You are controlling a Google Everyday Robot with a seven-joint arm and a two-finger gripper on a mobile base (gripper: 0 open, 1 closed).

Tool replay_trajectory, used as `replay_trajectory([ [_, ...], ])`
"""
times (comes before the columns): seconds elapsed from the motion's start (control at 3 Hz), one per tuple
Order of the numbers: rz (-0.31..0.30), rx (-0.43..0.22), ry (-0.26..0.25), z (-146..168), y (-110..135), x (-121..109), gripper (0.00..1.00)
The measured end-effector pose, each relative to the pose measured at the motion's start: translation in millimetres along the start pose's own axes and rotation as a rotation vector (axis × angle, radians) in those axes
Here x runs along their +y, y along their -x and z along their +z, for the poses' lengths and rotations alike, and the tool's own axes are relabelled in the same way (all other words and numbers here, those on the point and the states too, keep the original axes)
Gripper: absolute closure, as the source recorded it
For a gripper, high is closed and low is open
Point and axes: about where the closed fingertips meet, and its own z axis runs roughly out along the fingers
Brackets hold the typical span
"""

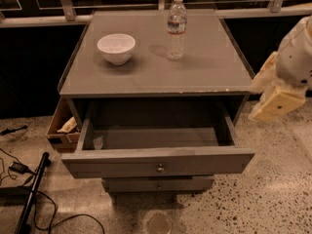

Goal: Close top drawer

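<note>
The top drawer (pixel 122 164) of the grey cabinet (pixel 209 67) is pulled far out. Its flat grey front has one small round metal knob (pixel 160 168) at the centre. The inside of the drawer looks nearly empty and dark. My gripper (pixel 271 90), cream-coloured, hangs in the air to the right of the cabinet, higher than the drawer's right side wall and apart from it. It holds nothing that I can see.
A white bowl (pixel 116 48) and a clear water bottle (pixel 176 28) stand on the cabinet top. A lower drawer front (pixel 195 184) shows under the open one. A cardboard box (pixel 61 128) sits left of the cabinet, with black cables and a pole (pixel 30 194) on the speckled floor.
</note>
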Motion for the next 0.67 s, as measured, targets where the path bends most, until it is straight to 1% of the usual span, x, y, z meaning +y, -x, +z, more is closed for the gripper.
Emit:
replay_trajectory([
  [0.33,0.008,-0.053,0.011,35.0,-11.2,12.9,0.73],
  [0.67,0.039,-0.146,0.042,97.2,-32.0,23.9,0.96],
])
